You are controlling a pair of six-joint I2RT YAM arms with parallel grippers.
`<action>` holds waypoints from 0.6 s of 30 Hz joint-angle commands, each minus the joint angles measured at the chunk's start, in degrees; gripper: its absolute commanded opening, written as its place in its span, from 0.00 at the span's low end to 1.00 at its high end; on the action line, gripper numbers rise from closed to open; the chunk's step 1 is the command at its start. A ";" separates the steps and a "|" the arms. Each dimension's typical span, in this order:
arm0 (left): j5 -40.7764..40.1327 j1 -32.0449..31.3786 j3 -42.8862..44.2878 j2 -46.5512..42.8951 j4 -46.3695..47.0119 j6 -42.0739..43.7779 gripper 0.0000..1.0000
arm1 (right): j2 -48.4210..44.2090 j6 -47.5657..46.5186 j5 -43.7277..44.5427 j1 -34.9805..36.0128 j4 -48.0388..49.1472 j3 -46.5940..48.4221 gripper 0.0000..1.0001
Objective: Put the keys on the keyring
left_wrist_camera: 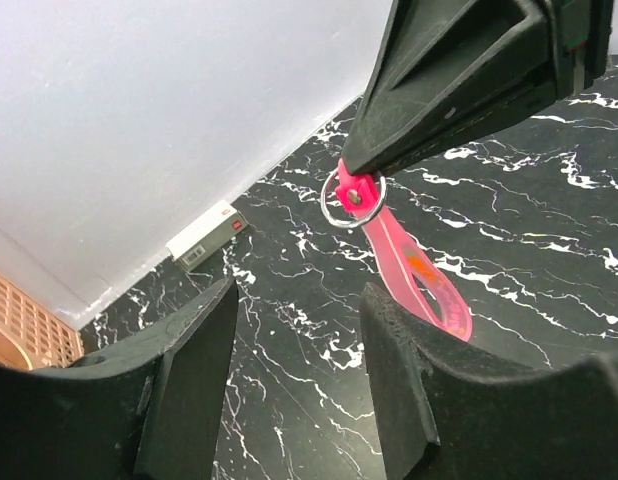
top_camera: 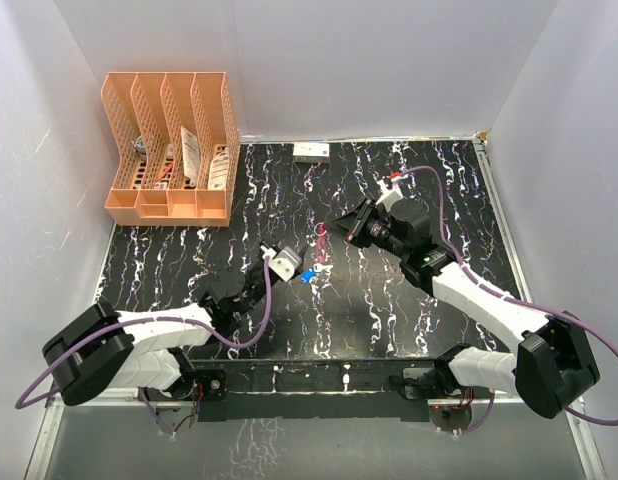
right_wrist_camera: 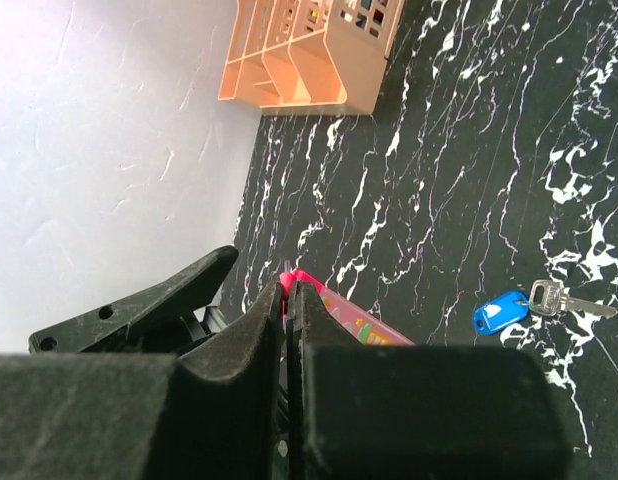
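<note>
My right gripper (right_wrist_camera: 291, 292) is shut on the red head of the keyring's strap, holding it in the air above the table. In the left wrist view the thin metal ring (left_wrist_camera: 338, 212) hangs at the right gripper's tip, and the pink strap (left_wrist_camera: 419, 275) trails down to the right. Just below and in front of the ring, my left gripper (left_wrist_camera: 299, 370) is open with nothing between its fingers. The keys lie on the black marble table between the two arms: one with a blue head (right_wrist_camera: 501, 312) and a silvery one (right_wrist_camera: 564, 298) touching it, also visible from above (top_camera: 313, 270).
An orange file organizer (top_camera: 169, 150) stands at the back left. A small white box (top_camera: 311, 151) lies against the back wall. White walls close the table (top_camera: 409, 320) on three sides.
</note>
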 commanded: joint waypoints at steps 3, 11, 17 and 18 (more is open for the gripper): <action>2.31 -1.40 -1.18 2.53 11.12 7.21 0.50 | 0.61 1.73 -3.40 0.15 -1.69 3.57 0.00; 5.84 -1.71 -1.49 5.10 14.39 8.65 0.49 | 0.39 2.53 -4.73 0.15 -1.67 3.93 0.00; 6.78 -1.76 -1.39 5.77 15.19 9.70 0.45 | 0.63 3.58 -6.84 0.15 -1.63 4.38 0.00; 7.12 -1.74 -1.19 5.86 14.66 10.09 0.45 | 0.65 3.84 -7.19 0.15 -1.57 4.31 0.00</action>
